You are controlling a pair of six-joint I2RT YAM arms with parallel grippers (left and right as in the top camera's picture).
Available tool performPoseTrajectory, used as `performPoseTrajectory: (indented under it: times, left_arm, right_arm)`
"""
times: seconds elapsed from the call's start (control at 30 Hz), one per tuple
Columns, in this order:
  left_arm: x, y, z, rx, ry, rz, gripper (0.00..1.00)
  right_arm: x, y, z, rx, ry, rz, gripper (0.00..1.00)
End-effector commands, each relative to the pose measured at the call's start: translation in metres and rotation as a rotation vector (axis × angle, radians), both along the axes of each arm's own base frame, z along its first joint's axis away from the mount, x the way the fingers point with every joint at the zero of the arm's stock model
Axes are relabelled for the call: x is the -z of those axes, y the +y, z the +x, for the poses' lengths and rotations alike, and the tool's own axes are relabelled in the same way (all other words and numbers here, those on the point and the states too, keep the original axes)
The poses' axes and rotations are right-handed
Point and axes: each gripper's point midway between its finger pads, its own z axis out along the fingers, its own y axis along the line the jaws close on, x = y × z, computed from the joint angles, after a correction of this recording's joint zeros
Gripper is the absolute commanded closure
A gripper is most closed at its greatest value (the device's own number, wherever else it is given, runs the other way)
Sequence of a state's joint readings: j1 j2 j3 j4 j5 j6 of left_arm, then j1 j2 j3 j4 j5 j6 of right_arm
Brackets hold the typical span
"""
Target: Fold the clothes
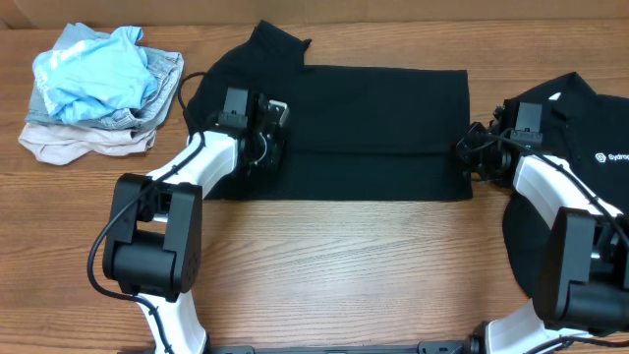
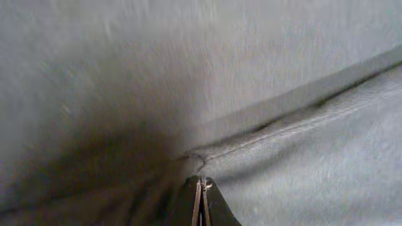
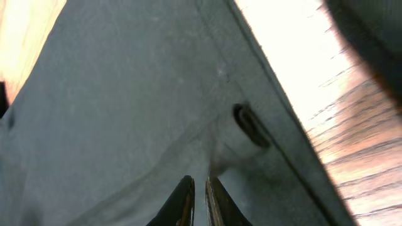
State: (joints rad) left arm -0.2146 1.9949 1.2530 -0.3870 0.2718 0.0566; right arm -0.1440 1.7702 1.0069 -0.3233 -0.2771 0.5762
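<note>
The left gripper [image 2: 201,183] is clamped on a pucker of the folded black shirt [image 1: 373,118] near its left end. The right gripper [image 3: 198,182], fingers nearly together, pinches its right edge. The shirt lies mid-table, long axis left to right, collar at the far left. A lettered black shirt [image 1: 580,128] lies just beside its right end, and a pile of light garments [image 1: 93,88] sits close by at the far-left corner of the table [image 1: 344,265].

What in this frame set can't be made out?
Lettered shirt: overhead, right edge cuts it off; lettering only partly in view.
Pile: overhead, garments bunched over each other; count unclear.
Right end effector: right wrist, close and blurred; whether it pinches the middle shirt is unclear.
</note>
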Motion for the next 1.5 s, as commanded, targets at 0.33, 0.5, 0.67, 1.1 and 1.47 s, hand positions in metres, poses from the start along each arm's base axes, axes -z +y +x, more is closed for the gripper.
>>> performPoseTrajectory:
  times: [0.33,0.5,0.67,1.1,1.47]
  left_arm:
    - [-0.007,0.0,0.021,-0.031,-0.06,0.004,0.95]
    - [-0.011,0.008,0.031,-0.119,-0.08,0.009,0.95]
    - [-0.029,0.003,0.023,-0.076,-0.021,0.003,0.76]
    - [-0.048,0.055,-0.012,-0.157,0.169,0.263,0.34]
    - [0.016,0.117,-0.058,-0.406,0.358,0.214,0.29]
  right_arm:
    - [-0.011,-0.017,0.005,0.047,-0.012,-0.082,0.84]
    - [0.0,-0.008,-0.013,-0.027,0.063,-0.07,0.83]
    - [0.011,-0.006,-0.038,-0.064,0.166,-0.076,0.67]
    - [0.022,-0.022,-0.073,-0.062,0.304,-0.077,0.39]
    - [0.027,-0.017,-0.093,-0.091,0.387,-0.072,0.96]
